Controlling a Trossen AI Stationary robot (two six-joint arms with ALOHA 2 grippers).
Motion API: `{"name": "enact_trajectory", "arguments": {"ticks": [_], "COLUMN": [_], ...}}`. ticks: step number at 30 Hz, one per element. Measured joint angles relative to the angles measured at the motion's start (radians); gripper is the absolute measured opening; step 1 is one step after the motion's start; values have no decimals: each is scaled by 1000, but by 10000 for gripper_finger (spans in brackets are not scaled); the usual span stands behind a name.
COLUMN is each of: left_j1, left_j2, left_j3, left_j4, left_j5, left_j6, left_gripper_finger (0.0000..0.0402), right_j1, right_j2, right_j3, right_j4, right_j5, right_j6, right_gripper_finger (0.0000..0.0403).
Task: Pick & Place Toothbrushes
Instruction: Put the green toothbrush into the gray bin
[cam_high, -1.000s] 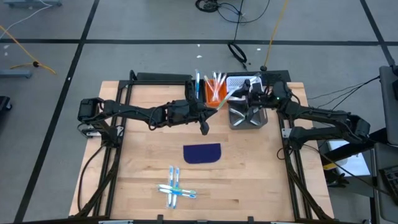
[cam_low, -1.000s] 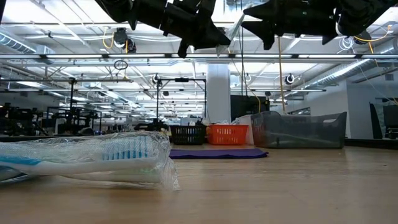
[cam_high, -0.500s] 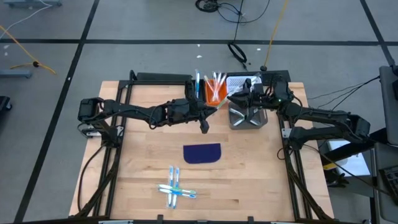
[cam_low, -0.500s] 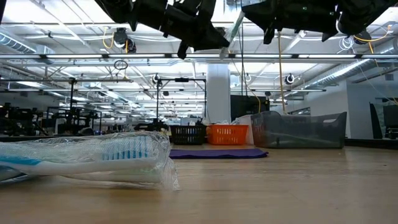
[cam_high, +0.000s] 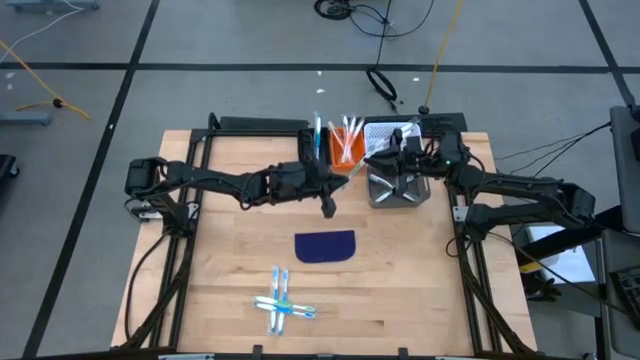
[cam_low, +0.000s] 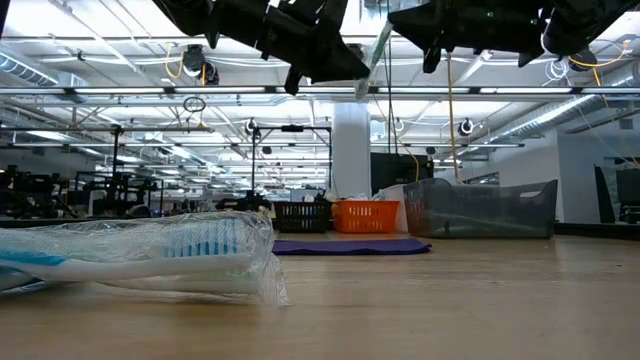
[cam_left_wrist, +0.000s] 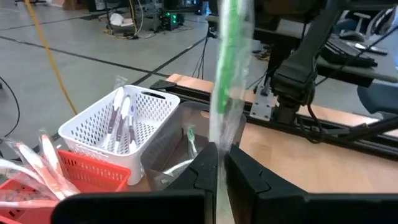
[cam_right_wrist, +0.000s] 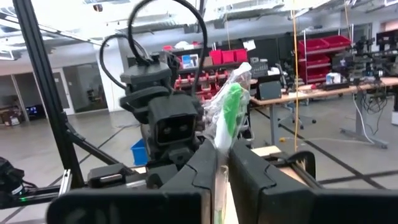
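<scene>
Clamped in the left gripper (cam_left_wrist: 221, 165), fingers pressed together on its lower end: a green toothbrush (cam_left_wrist: 229, 68), slim and straight, sealed in a crinkled clear wrapper. Gripped as well by the right gripper (cam_right_wrist: 222, 163), whose fingers close on the same wrapped stick, green handle rising out of the pinch, with the other arm's wrist facing it just behind. Seen from above, held in the air at the far side of the table, spanning the short gap between the two grippers, above the edge where the orange basket (cam_high: 345, 158) of pink-and-white toothbrushes (cam_high: 347, 135) meets the grey bin (cam_high: 400, 190). Beside those, a white basket (cam_left_wrist: 134, 124) with a few purple-and-white brushes. Farther toward the near edge, a dark blue mat (cam_high: 325, 245), and beyond it loose blue toothbrushes (cam_high: 282, 300) lying crossed on the wood.
</scene>
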Motion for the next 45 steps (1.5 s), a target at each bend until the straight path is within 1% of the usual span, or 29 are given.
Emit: {"name": "enact_trajectory", "arguments": {"ticks": [5,9,13,19,23,27,29,35,40,45], "left_j1": [-9,-18,-30,-34,-35,-35,-35,-36,-36,-36], "left_j2": [0,0,0,0,0,0,0,0,0,0], "left_j3": [0,0,0,0,0,0,0,0,0,0], "left_j4": [-15,-41,-87,-94,-89,-89,-89,-88,-88,-90], "left_j5": [-4,-3,-2,-3,-3,-3,-3,-3,-3,-3], "left_j6": [37,40,42,40,38,37,37,35,32,31], "left_gripper_finger": [21,22,22,22,21,21,21,21,21,21], "right_j1": [-13,-49,-83,-136,-163,-188,-198,-212,-212,-212], "right_j2": [-20,-64,-120,-198,-225,-232,-232,-227,-215,-176], "right_j3": [0,0,0,0,0,0,3,60,106,140], "right_j4": [-53,-152,-275,-509,-635,-734,-779,-988,-1125,-1242], "right_j5": [0,3,22,31,31,37,60,136,138,214], "right_j6": [0,-1,-7,-28,-50,-81,-96,-165,-195,-223], "right_gripper_finger": [16,16,16,16,16,16,16,16,16,16]}}
